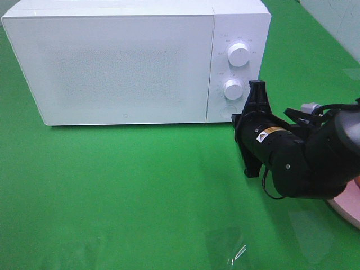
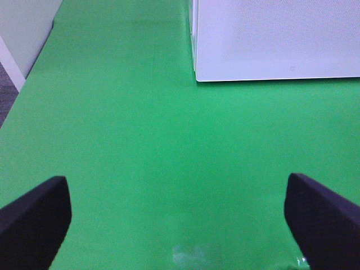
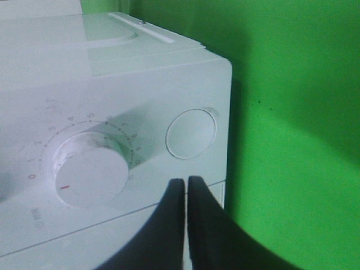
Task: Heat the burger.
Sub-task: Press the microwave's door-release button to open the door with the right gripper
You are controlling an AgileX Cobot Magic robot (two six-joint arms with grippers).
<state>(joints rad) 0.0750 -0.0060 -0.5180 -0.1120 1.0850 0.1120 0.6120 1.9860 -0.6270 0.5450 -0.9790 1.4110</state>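
Observation:
The burger is out of view in every frame. The white microwave (image 1: 124, 62) stands at the back of the green table with its door closed. My right gripper (image 1: 255, 85) is shut with nothing in it, just in front of the control panel's lower right part. In the right wrist view the shut gripper (image 3: 185, 181) points at the panel close to the round button (image 3: 191, 133), beside the lower dial (image 3: 90, 169). Whether it touches the panel cannot be told. My left gripper (image 2: 177, 211) is open over bare green table, with the microwave (image 2: 270, 39) ahead of it.
Two white dials, the upper dial (image 1: 239, 54) and the lower dial (image 1: 233, 89), sit on the panel. A pink plate (image 1: 349, 205) edge shows at the far right, behind the right arm. A shiny patch (image 1: 236, 250) lies on the table near the front edge.

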